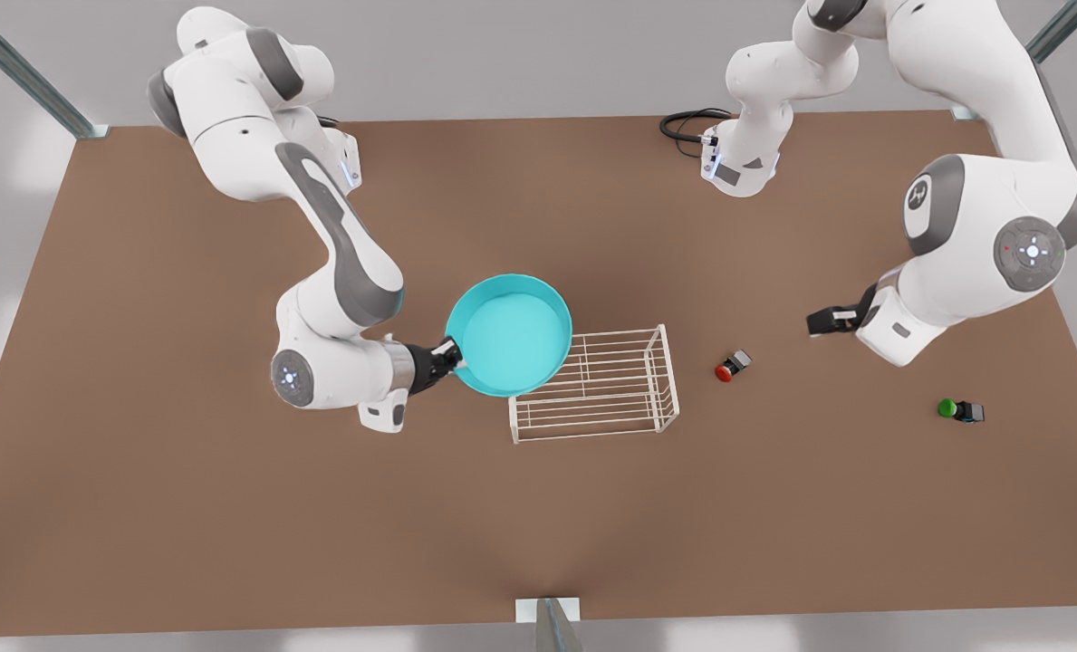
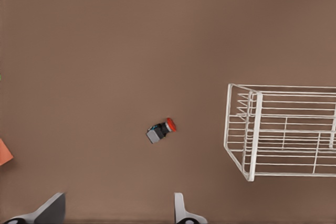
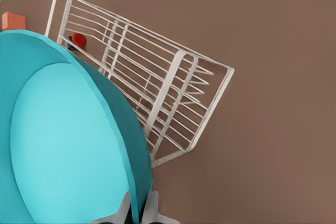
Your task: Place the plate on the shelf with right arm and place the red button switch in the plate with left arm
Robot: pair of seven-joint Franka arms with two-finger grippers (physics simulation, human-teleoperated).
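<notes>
My right gripper (image 1: 452, 355) is shut on the rim of the turquoise plate (image 1: 509, 335), on the front view's left. The plate hangs tilted above the table and overlaps the near end of the white wire shelf (image 1: 601, 385). In the right wrist view the fingers (image 3: 153, 209) pinch the plate's rim (image 3: 113, 124) with the shelf (image 3: 157, 93) just beyond. The red button switch (image 1: 731, 365) lies on its side on the table, past the shelf's other end. My left gripper (image 1: 819, 319) hovers open above and beside the switch (image 2: 161, 129). The shelf (image 2: 278, 129) stands off to one side of it.
A green-capped switch (image 1: 959, 409) lies near the table's edge on the front view's right. An orange cube (image 2: 2, 153) sits by the left gripper's side. A black cable (image 1: 687, 122) coils at the far arm base. Brown tabletop (image 1: 321, 507) stretches wide in front.
</notes>
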